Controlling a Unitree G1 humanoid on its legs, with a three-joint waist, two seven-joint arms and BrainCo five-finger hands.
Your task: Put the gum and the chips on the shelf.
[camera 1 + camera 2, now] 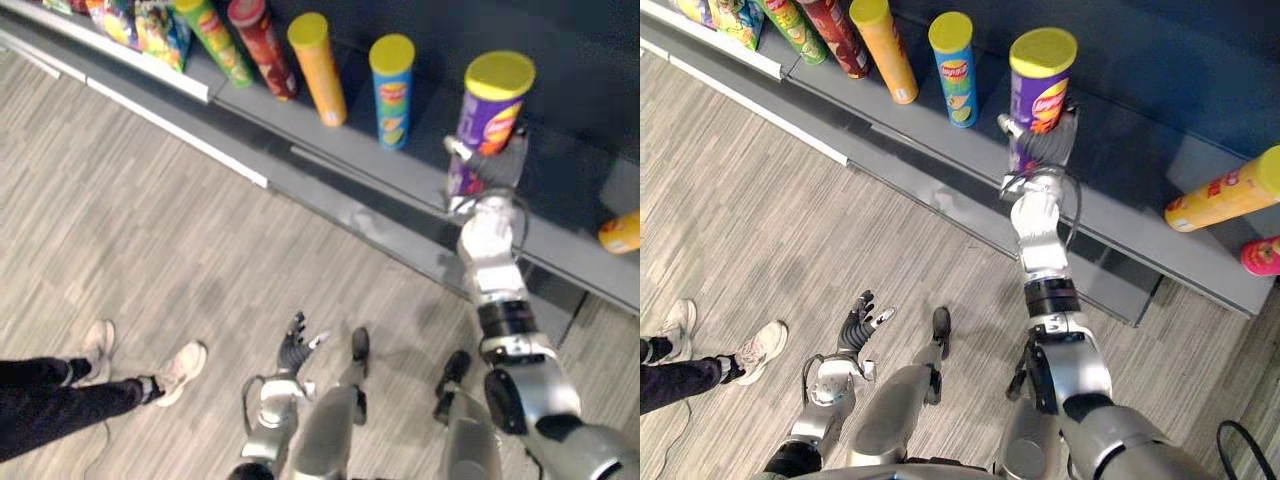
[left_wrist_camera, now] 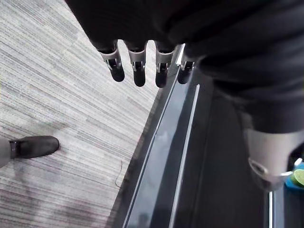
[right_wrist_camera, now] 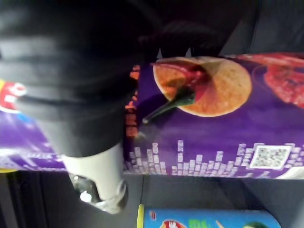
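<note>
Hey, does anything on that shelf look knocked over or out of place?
No. An orange can stands upright on the shelf, to the right of the purple can that the right robot hand grips. The blue can and the cans past it all stand upright too.
</note>
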